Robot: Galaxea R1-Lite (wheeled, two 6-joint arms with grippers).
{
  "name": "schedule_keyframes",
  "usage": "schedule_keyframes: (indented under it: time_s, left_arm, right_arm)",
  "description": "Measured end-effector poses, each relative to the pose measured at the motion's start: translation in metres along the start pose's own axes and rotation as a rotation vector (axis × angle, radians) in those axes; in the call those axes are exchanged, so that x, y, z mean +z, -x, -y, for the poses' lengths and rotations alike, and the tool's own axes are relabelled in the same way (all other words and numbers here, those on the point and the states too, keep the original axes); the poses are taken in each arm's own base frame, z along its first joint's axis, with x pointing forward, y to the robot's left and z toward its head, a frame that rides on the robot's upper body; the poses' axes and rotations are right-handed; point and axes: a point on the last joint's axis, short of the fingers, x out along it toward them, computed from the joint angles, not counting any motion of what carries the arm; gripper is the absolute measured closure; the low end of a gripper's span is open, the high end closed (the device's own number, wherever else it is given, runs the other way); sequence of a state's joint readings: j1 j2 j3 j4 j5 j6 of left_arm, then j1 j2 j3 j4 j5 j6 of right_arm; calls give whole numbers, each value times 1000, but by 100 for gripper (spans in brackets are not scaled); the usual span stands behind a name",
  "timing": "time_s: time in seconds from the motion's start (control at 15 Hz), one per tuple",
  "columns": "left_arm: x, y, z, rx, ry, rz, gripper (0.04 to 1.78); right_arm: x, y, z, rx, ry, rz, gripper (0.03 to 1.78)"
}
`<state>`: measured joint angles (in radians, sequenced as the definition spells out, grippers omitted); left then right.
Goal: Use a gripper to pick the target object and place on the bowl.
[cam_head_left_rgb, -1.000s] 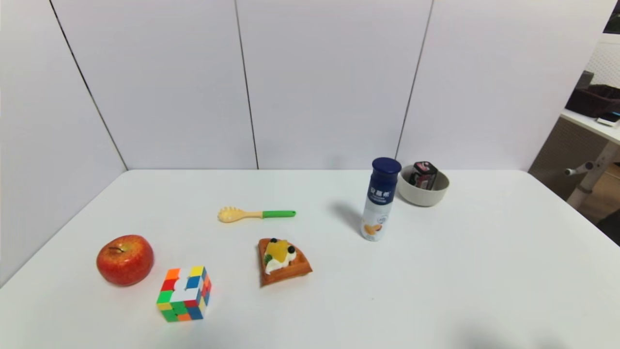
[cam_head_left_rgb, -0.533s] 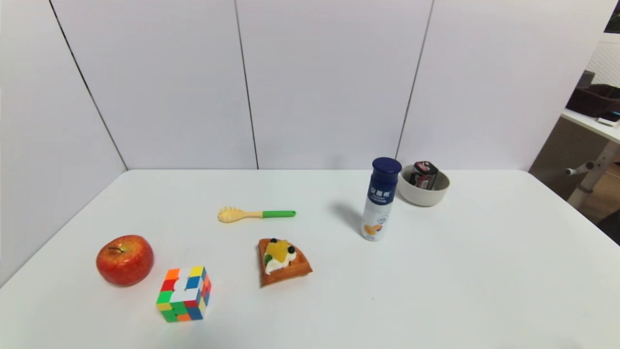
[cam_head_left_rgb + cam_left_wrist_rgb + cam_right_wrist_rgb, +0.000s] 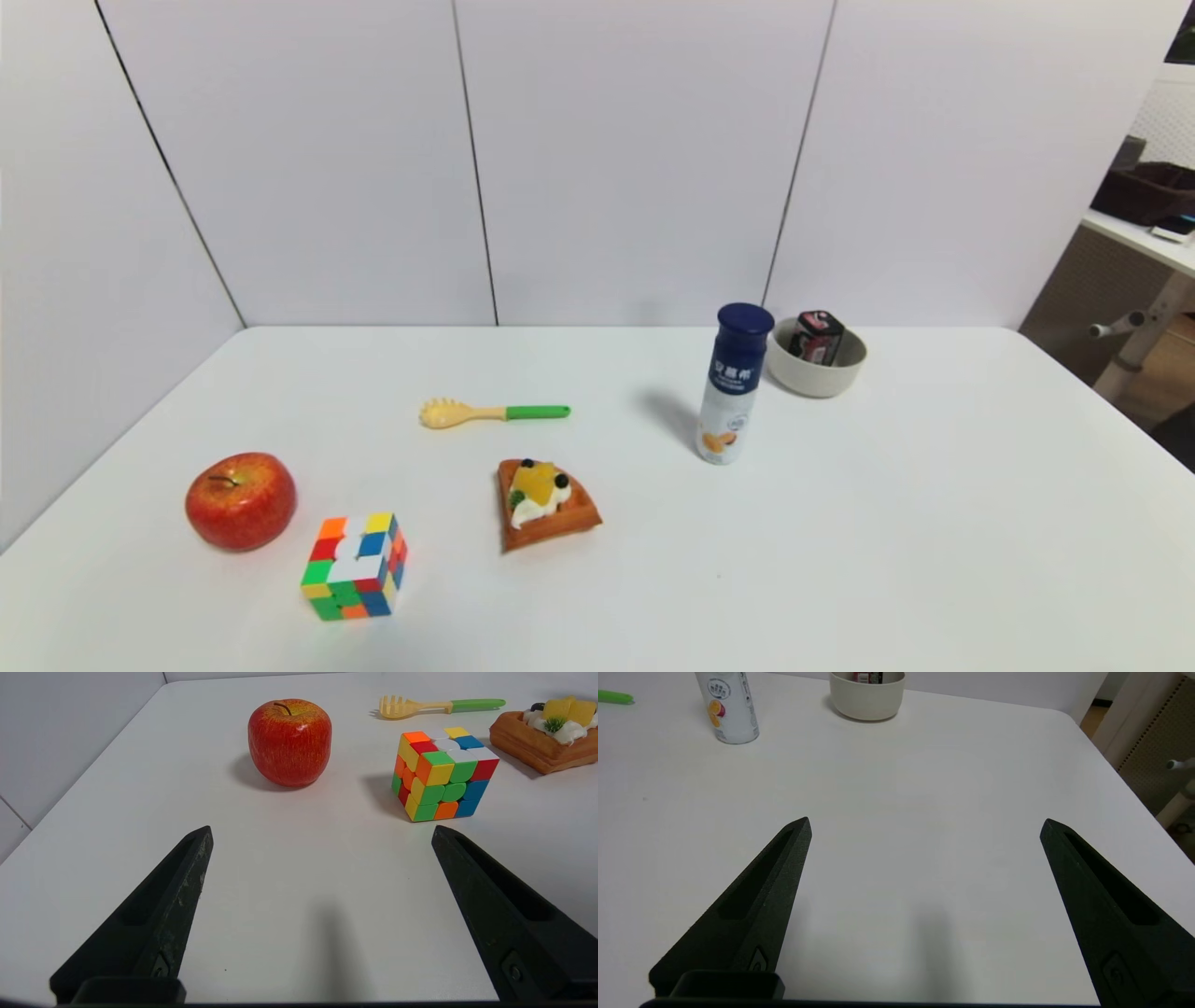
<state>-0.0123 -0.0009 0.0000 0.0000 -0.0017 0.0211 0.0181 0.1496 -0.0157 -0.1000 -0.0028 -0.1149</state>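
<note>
The small black box [image 3: 817,337] with pink-red markings lies inside the beige-white bowl [image 3: 820,373] at the back right of the table; both show in the right wrist view, the bowl [image 3: 867,700] with the box [image 3: 868,676] poking out of it. My right gripper [image 3: 924,826] is open and empty, low over bare table well short of the bowl. My left gripper [image 3: 320,830] is open and empty near the table's front left. Neither gripper shows in the head view.
A blue-capped white bottle [image 3: 734,385] stands just left of the bowl. A waffle [image 3: 544,502], a yellow-green fork [image 3: 490,412], a red apple [image 3: 241,499] and a puzzle cube [image 3: 356,565] lie on the white table [image 3: 934,523]. Its right edge is close.
A faint shadow at the table's front right has faded out of the head view. The objects have not moved.
</note>
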Motion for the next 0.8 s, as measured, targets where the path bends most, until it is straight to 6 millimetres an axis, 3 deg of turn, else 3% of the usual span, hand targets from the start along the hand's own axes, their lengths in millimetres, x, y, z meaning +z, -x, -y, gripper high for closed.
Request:
schedule_keyframes:
  time_s: [0.2, 0.8]
  left_arm:
    - [0, 0, 0, 0, 0, 0, 13]
    - [0, 0, 0, 0, 0, 0, 13]
  right_arm:
    - [-15, 8, -2, 14, -23, 3, 12]
    - [-17, 11, -2, -5, -61, 42, 12]
